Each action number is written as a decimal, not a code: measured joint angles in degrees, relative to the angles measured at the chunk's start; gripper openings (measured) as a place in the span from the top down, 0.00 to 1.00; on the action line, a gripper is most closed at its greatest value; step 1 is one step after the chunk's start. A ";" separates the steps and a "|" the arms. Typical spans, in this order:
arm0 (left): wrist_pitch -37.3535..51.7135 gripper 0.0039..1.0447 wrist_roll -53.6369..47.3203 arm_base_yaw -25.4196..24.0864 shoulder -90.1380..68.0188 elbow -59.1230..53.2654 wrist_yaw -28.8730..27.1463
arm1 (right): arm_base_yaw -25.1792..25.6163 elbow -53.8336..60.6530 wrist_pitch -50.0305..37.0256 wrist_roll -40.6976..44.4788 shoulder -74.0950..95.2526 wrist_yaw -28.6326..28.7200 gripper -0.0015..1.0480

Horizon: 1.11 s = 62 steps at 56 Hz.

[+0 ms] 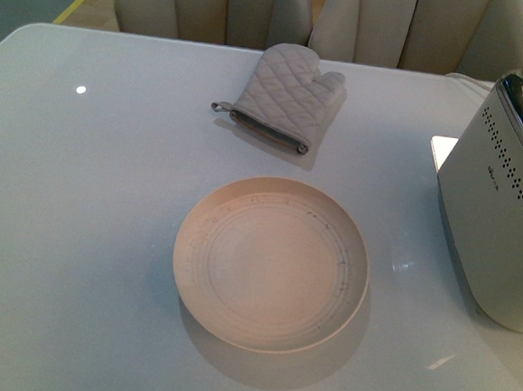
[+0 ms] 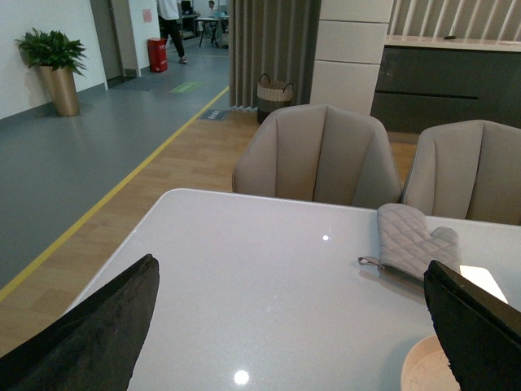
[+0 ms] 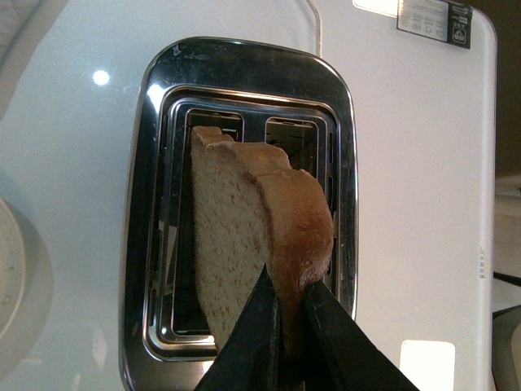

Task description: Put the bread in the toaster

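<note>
In the right wrist view my right gripper [image 3: 286,297] is shut on the crust edge of the bread [image 3: 236,236], a speckled light brown slice held on edge. The slice hangs right above the chrome slotted top of the toaster [image 3: 155,163], over its slots; whether it has entered a slot I cannot tell. From the front, the white toaster [image 1: 496,214] with dotted side stands at the table's right edge; neither arm nor the bread shows there. My left gripper [image 2: 297,322] is open above the table with nothing between its black fingers [image 2: 98,334].
An empty beige plate [image 1: 193,254] sits mid-table, its rim also in the left wrist view [image 2: 415,366]. A grey quilted oven mitt [image 1: 288,93] lies behind it. Padded chairs [image 2: 317,155] line the table's far side. A white cord [image 3: 319,28] runs behind the toaster.
</note>
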<state>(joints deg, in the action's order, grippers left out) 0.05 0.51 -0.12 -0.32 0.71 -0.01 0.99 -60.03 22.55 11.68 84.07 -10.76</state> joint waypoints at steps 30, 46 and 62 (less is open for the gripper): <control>0.00 0.07 -0.02 0.00 0.00 0.00 0.00 | -2.10 1.03 -0.28 -3.02 3.02 -1.42 0.79; 0.00 0.07 0.00 0.00 0.00 0.00 0.00 | -1.66 5.90 -6.27 -3.54 1.66 -0.26 0.34; 0.00 0.07 0.00 0.00 0.00 0.00 0.00 | 0.63 15.41 -16.74 -7.48 -13.00 5.79 0.09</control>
<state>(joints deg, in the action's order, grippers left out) 0.05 0.51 -0.12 -0.32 0.71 -0.01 1.63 -44.62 5.80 4.21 71.07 -4.97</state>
